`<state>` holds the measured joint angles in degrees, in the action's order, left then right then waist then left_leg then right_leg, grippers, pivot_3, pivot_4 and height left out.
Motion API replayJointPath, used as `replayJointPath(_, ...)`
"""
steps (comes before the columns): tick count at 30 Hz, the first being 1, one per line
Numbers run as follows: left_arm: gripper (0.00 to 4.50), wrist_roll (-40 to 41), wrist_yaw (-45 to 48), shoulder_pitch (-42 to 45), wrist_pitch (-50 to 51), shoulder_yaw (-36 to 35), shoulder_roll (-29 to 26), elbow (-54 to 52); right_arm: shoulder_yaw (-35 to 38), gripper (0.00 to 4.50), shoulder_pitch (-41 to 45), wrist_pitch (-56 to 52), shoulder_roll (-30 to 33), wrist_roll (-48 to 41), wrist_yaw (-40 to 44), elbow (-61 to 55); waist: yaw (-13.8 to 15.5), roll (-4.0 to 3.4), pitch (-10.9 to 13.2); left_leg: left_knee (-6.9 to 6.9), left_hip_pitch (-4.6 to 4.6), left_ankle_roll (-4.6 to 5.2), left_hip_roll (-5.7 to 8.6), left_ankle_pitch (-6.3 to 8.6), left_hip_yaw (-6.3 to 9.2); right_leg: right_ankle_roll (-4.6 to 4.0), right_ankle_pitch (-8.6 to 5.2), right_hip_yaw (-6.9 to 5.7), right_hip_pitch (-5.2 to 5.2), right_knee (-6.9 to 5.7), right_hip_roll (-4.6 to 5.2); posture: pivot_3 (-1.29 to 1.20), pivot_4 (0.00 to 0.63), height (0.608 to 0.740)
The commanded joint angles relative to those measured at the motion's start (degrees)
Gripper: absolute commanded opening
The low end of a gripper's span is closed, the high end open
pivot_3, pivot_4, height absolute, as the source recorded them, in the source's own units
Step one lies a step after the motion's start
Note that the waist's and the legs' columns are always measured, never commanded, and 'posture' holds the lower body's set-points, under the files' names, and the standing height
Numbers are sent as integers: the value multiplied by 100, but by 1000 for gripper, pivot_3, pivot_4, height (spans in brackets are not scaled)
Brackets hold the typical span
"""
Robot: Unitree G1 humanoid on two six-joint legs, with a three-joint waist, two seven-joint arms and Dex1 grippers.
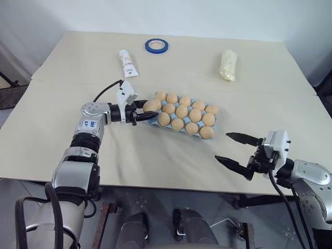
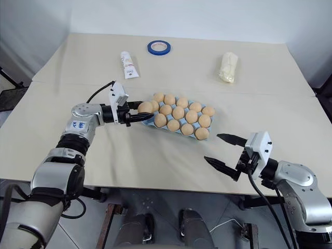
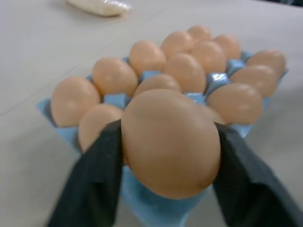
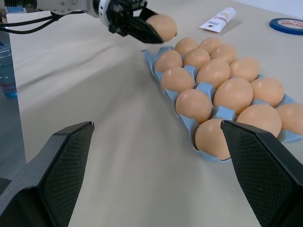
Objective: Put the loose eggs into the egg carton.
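Note:
The light blue egg carton (image 1: pixel 152 123) lies mid-table, nearly all its cups filled with tan eggs (image 1: pixel 181 111). My left gripper (image 1: pixel 148 111) is opening around one loose egg (image 3: pixel 170 142), still between both black fingers (image 3: pixel 94 184) just above the carton's near left corner. That egg (image 4: pixel 162 26) hangs clear of the cups. My right gripper (image 1: pixel 223 147) stands wide open and empty near the table's front edge, to the right of the carton (image 4: pixel 187 124).
At the back of the table lie a blue tape ring (image 1: pixel 156 45), a white tube (image 1: pixel 128 63) and a white bag (image 1: pixel 229 65). A seam runs across the table behind the carton. Bare tabletop stretches in front of the carton.

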<state>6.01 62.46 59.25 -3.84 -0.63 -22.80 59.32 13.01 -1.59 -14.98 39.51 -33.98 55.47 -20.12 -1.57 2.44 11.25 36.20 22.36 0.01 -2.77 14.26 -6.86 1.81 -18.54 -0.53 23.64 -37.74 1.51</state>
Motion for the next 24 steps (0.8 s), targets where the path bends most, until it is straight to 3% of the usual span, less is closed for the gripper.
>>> replayJointPath(1, 3958, 31, 39, 179, -165, -54, -15, -122, 198, 4500, -24, 97, -18, -95, -32, -180, -1, 0, 0, 0, 0, 0, 0, 0, 0, 0, 0, 0, 0, 0, 0, 0, 150, 740)
replayJointPath(3, 4475, 61, 60, 164, -178, -82, -48, -171, 182, 4500, 9, 96, -16, -96, -23, -155, -2, 0, 0, 0, 0, 0, 0, 0, -1, 0, 0, 0, 0, 0, 0, 0, 150, 740)
replayJointPath(11, 4475, 628, 387, -131, -71, -531, -269, -1041, 64, 4500, 321, 84, 17, -97, 143, 60, -9, 0, 0, 0, -2, -1, -1, -1, -1, 0, 0, 1, 0, -3, 0, 0, 150, 740)
replayJointPath(21, 4475, 1640, 400, -1935, 1653, -1096, -1009, -3684, -250, 4500, 1111, 252, 36, 69, 794, 963, -15, -1, 0, 5, -9, -1, -3, -5, -1, -2, -1, 5, -3, -15, 2, 0, 150, 740)
replayJointPath(24, 4475, 1721, 485, -2401, 1733, -1138, -1192, -3998, -372, 4500, 1353, 310, 16, 111, 1005, 1263, -10, -1, 0, 6, -13, 2, -2, -6, 0, -2, 0, 4, -8, -15, 6, 0, 150, 740)
